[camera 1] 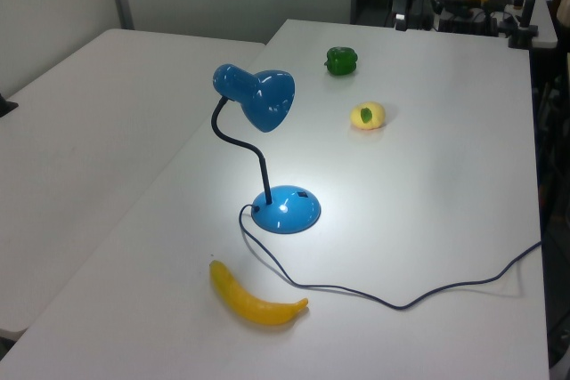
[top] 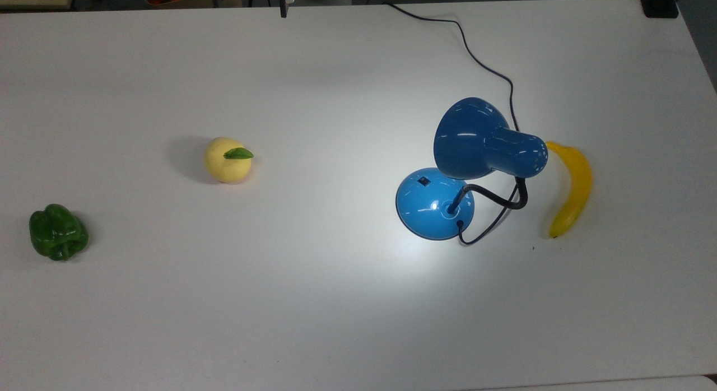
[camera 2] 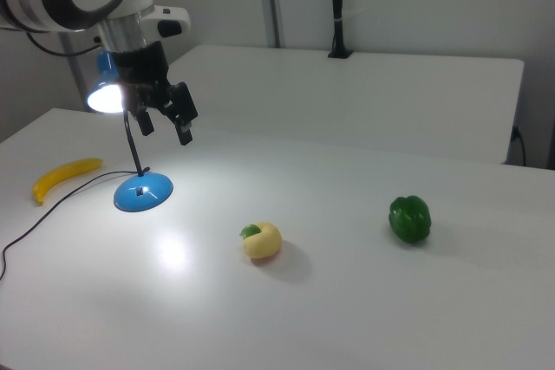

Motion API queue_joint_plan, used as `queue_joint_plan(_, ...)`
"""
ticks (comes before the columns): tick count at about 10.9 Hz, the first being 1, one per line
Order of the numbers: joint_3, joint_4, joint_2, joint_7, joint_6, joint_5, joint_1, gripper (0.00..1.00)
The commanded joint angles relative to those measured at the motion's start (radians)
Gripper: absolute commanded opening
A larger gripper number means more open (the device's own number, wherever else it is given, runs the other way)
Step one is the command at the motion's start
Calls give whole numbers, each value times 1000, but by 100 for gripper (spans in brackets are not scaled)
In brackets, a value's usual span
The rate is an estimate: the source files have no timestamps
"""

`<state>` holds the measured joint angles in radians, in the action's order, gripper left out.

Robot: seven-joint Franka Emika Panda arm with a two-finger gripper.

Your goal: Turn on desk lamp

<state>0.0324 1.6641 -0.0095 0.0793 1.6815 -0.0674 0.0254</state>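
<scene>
The desk lamp stands lit on the white table, throwing a bright pool of light around its round blue base. Its bell-shaped shade hangs over the base on a black bendy neck. A small black switch sits on the base's dome. In the right view my gripper hangs open and empty in the air, well above the table and in front of the glowing shade. In the top view one fingertip shows at the table's far edge, far from the lamp.
The lamp's black cord runs off the table's far edge. A banana lies just right of the lamp in the top view. A yellow fruit with a green leaf and a green pepper lie to the top view's left.
</scene>
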Motion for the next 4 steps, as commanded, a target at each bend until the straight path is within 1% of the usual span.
queue_joint_plan(1, -8, -6, -6, -23, -16, 11, -1, 100)
queue_joint_plan(4, -8, -6, -4, -13, -16, 11, -2, 100)
